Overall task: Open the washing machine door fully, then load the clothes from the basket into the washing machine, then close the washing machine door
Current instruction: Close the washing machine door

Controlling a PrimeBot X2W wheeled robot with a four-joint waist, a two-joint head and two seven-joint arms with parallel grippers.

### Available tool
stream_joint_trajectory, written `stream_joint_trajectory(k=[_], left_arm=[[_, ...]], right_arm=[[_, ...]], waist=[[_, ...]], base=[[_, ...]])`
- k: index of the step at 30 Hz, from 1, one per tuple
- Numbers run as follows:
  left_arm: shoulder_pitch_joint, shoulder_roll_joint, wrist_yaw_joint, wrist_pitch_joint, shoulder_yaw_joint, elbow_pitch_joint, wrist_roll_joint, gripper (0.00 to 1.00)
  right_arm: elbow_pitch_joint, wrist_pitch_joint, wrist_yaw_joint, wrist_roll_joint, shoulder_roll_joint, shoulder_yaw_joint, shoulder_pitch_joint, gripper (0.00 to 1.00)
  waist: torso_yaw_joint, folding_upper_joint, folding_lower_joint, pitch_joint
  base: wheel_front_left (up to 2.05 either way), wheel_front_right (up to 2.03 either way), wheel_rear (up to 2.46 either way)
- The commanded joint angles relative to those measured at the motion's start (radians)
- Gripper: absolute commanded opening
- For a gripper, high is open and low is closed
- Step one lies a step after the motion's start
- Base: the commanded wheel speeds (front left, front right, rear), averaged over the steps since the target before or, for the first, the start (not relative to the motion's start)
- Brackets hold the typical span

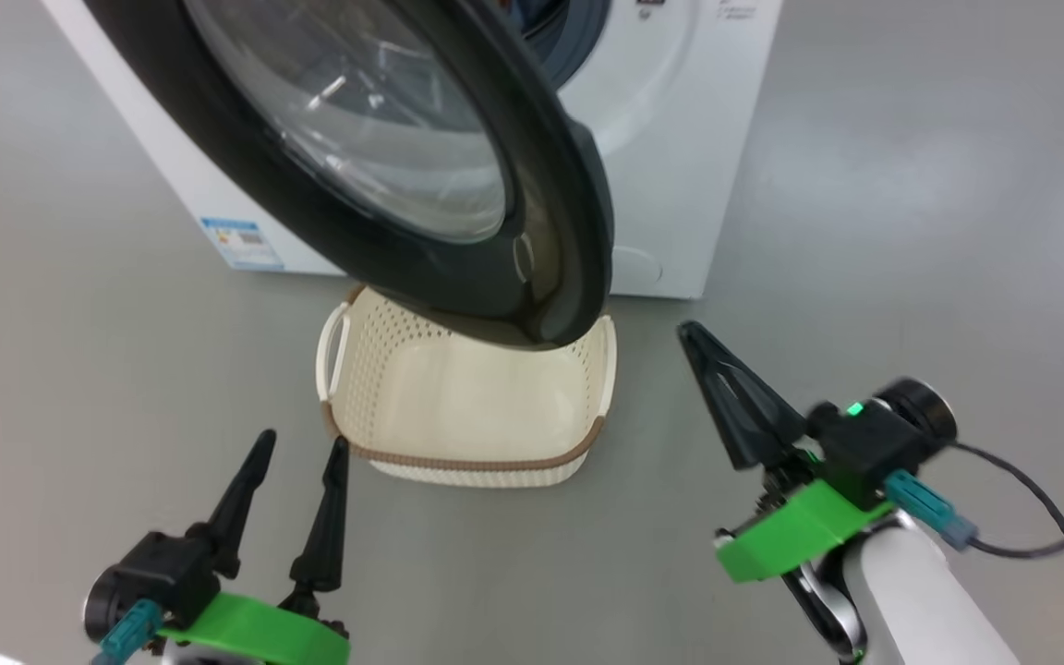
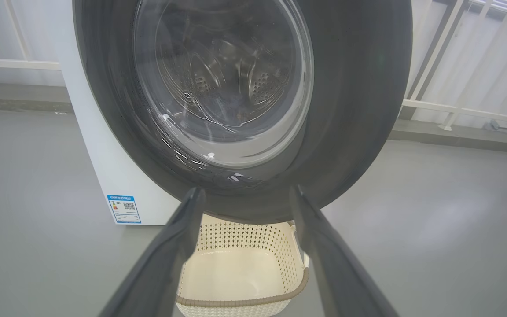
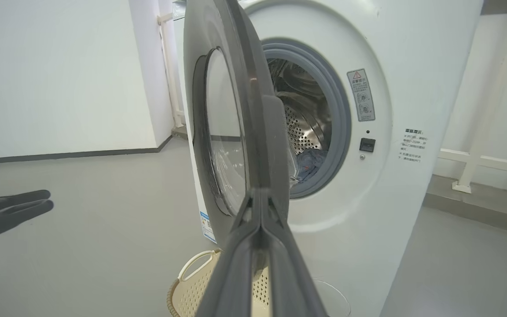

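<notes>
**A:** Where is the washing machine door?
**B:** The black-rimmed washing machine door [image 1: 578,231] stands part-way open from the white washing machine [image 1: 680,139], hanging over the basket [image 1: 477,462] on the grey floor [image 1: 864,231].
**A:** And the clothes?
**B:** Blue clothes [image 3: 310,159] lie inside the drum [image 3: 299,127].
**A:** The arms?
**B:** The left gripper [image 1: 303,441], fingers apart, sits just beside the basket's near left corner. The right gripper [image 1: 694,340], fingers pressed together, points toward the door's edge from the basket's right.

Cream perforated basket [image 1: 375,360], black-rimmed door [image 1: 375,148]
</notes>
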Motion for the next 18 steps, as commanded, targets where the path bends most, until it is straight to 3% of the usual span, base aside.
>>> stream_joint_trajectory(k=[1,10,18], left_arm=[[-0.038,0.012,-0.003,-0.006,0.028,-0.015,-0.005,1.0],[-0.099,-0.004,-0.003,-0.006,0.001,-0.008,-0.018,1.0],[-0.139,-0.022,-0.003,-0.006,-0.018,0.0,-0.031,1.0]], right_arm=[[-0.019,-0.012,0.002,0.002,0.001,0.041,-0.037,0.0],[0.043,-0.012,0.002,0.031,-0.067,0.22,-0.193,0.0],[0.109,-0.012,0.002,0.057,-0.118,0.315,-0.308,0.0]], waist=[[0.031,-0.0001,0.0,0.037],[0.086,-0.0001,0.0,0.115],[0.13,-0.0001,0.0,0.18]], base=[[0.0,0.0,0.0],[0.0,0.0,0.0],[0.0,0.0,0.0]])
